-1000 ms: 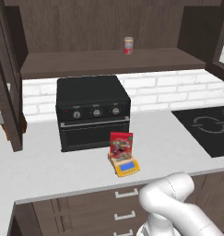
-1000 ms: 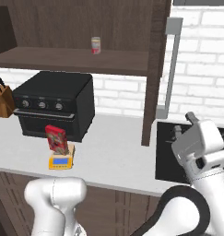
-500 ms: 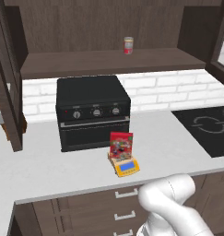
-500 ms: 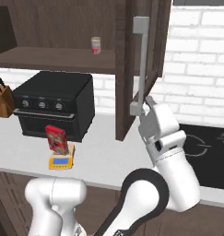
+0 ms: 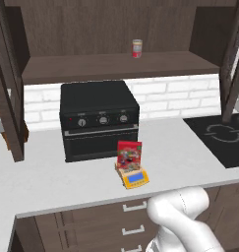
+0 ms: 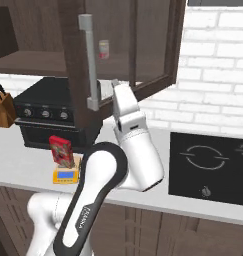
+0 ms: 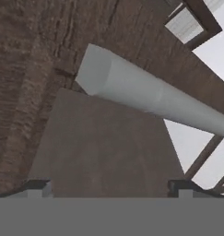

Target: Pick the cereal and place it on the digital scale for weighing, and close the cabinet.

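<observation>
Door (image 6: 78,65) was swung further shut; cereal (image 5: 129,153) sat on scale (image 5: 133,176).
Gripper (image 7: 111,186) was held open against handle (image 6: 89,62); steady pushing was judged best.

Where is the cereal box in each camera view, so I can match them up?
Left base view: the cereal stands at centre on the scale, just in front of the oven.
Right base view: cereal at left, on the scale, beside the arm.
Hand view: a silver handle on dark wood instead.
Shared landmark: the black oven.
</observation>
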Available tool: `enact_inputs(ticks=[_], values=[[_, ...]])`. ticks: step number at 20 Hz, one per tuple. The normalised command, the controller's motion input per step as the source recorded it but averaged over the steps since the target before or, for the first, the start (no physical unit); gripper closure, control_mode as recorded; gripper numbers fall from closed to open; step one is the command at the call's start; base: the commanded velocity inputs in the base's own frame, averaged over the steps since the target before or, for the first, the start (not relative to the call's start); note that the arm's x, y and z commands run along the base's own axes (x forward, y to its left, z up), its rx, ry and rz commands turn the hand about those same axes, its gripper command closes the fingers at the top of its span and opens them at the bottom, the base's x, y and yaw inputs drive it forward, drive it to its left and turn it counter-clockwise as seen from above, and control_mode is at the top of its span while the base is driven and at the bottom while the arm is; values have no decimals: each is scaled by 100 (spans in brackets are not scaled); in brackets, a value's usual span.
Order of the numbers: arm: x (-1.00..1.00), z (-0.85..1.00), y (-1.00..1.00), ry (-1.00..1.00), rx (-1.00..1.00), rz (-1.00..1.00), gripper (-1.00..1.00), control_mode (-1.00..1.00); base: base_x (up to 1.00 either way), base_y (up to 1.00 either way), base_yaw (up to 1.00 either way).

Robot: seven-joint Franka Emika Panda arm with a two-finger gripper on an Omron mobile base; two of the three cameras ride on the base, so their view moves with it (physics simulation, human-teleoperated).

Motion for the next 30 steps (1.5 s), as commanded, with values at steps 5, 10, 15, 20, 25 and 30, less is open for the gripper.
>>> enact_inputs(ticks=[5, 10, 15, 20, 25, 30], values=[[65, 20, 100, -2, -6, -13, -100, -100, 0, 0, 0], [99, -1, 78, 2, -3, -15, -100, -100, 0, 0, 0], [91, -2, 51, 3, -2, -12, -100, -100, 0, 0, 0], [74, -13, 8, 2, 1, -1, -100, -100, 0, 0, 0], [44, -2, 0, 0, 1, 0, -100, -100, 0, 0, 0], [48, 0, 0, 0, 0, 0, -100, -100, 0, 0, 0]])
